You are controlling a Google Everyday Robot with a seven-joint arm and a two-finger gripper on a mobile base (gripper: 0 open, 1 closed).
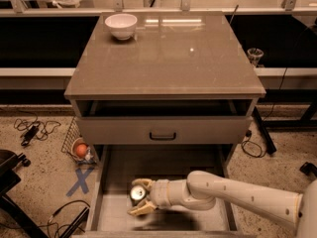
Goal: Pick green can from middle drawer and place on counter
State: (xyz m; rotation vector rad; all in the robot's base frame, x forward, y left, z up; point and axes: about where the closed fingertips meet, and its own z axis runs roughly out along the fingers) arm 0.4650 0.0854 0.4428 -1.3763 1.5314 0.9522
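Observation:
The green can (137, 194), seen from above by its silver top, stands upright on the floor of the pulled-out middle drawer (168, 167), near its front left. My gripper (141, 197) reaches in from the right on a white arm. Its two tan fingers (142, 208) stand on either side of the can, close against it. The counter (166, 53) is the glossy grey-brown top slab of the cabinet above.
A white bowl (121, 25) sits at the counter's back left. The drawer with a small black handle (162, 135) is partly open above the middle drawer. A wire basket with an orange ball (80, 149), cables and blue tape (81, 180) lie on the floor left.

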